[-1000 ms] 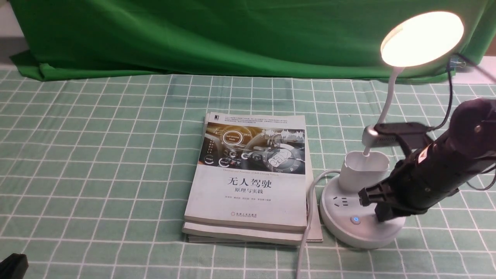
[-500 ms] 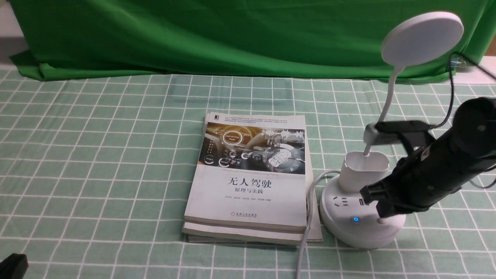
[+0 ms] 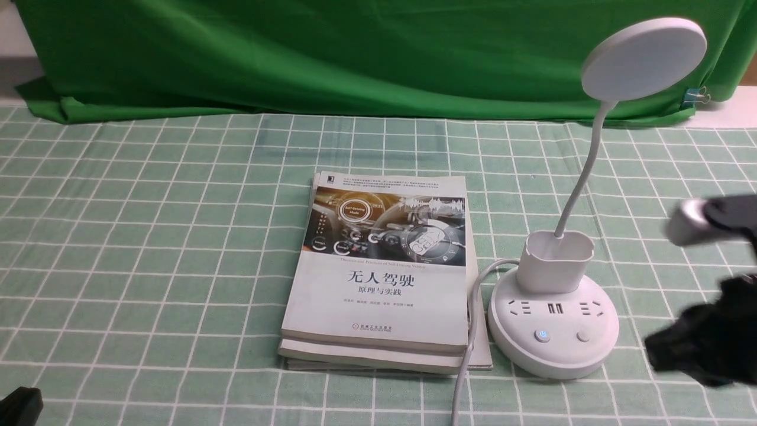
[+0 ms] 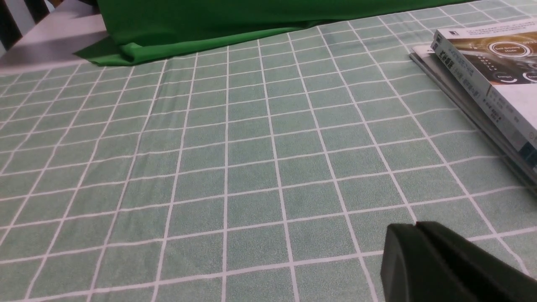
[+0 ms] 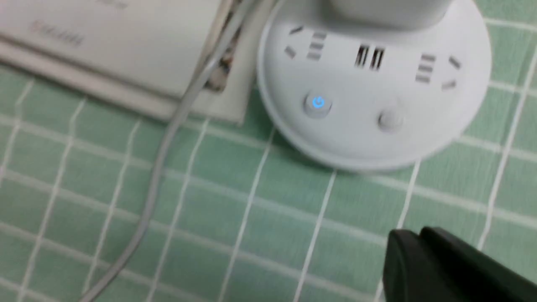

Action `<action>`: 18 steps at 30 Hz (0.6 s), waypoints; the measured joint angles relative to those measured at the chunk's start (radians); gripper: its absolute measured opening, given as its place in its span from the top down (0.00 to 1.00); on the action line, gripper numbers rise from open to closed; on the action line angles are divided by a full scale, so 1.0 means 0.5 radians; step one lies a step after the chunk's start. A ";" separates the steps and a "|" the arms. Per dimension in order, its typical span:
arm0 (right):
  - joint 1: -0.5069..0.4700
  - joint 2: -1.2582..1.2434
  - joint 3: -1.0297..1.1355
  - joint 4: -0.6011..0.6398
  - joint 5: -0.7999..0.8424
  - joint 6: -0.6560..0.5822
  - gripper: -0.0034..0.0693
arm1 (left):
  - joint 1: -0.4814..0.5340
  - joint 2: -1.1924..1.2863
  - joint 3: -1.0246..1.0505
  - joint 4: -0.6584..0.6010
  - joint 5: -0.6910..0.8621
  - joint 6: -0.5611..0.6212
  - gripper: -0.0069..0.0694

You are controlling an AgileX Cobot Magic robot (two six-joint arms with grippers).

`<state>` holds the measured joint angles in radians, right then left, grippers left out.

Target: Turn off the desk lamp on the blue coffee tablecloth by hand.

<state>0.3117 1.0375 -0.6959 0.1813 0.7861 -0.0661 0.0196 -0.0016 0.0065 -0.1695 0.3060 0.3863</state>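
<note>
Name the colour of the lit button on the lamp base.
The lit button glows blue; clearest in right wrist view.

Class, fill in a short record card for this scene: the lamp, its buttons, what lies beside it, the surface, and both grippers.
Light: desk lamp, white, disc head dark
Buttons: left button glows blue; right button unlit
Beside it: stack of books on its left, white cord between them
Surface: tablecloth, pale green with a white grid
Right arm: right gripper shut, empty, apart from the lamp base
Left arm: left gripper shut, empty, over the cloth
</note>
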 joint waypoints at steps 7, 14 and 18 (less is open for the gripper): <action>0.007 -0.507 0.073 0.000 0.018 0.043 0.86 | 0.000 0.000 0.000 0.000 0.000 0.000 0.91; -0.023 -0.882 0.168 -0.111 -0.110 0.032 0.89 | 0.000 0.000 0.000 0.000 0.000 0.000 0.91; -0.206 -1.179 0.473 -0.156 -0.372 0.032 0.91 | 0.000 0.000 0.000 0.000 0.000 0.000 0.91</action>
<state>0.2085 0.4480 -0.4593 0.1034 0.6000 -0.0499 0.0196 -0.0016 0.0065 -0.1695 0.3060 0.3863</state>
